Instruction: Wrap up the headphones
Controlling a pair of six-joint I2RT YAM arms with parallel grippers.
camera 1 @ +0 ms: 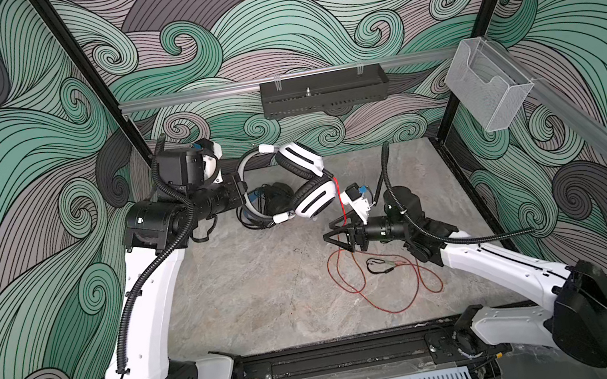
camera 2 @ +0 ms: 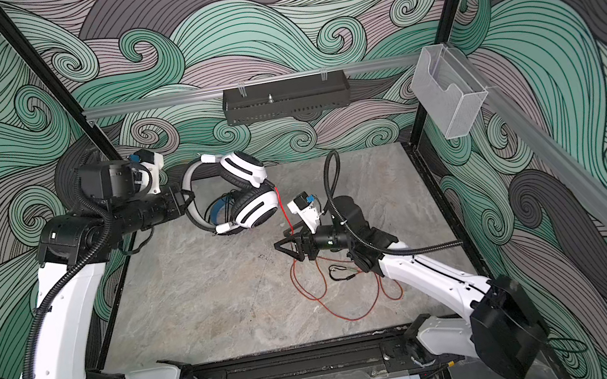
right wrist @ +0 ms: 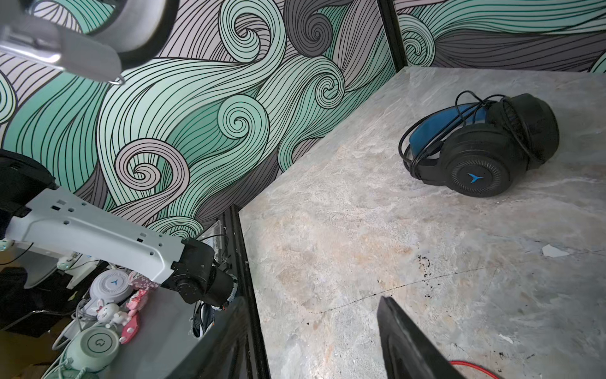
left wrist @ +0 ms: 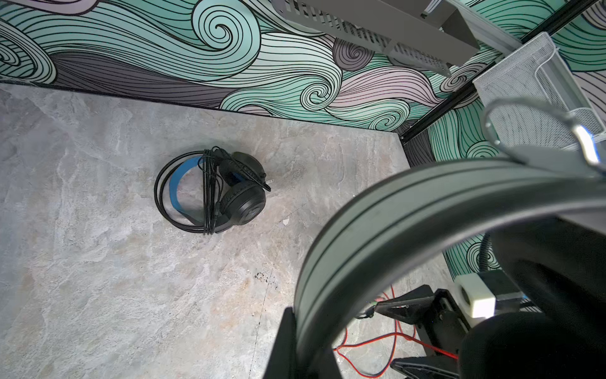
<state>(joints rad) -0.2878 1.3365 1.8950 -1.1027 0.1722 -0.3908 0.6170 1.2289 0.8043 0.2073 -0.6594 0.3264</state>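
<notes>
Both busy: left gripper (camera 1: 244, 194) clamps the white headset (camera 1: 314, 199) near the counter (camera 1: 250, 301)'s back edge; right gripper (camera 1: 334, 242) gapes beside its red cable (camera 1: 340, 203).

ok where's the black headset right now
In both top views the black headset lies on the table at back left, partly hidden behind the raised white headset.

Left arm (camera 1: 150, 310): lower link raised steeply, forearm level, reaching toward the middle at the back. Left gripper (camera 1: 242, 193) is carried high, jaws clamped tight. Right arm (camera 1: 509, 268): stretched in low from the right, wrist level. Right gripper (camera 1: 337, 237) points toward the left arm's side. Jaws apart, wide gap between the fingers (right wrist: 403, 341).
</notes>
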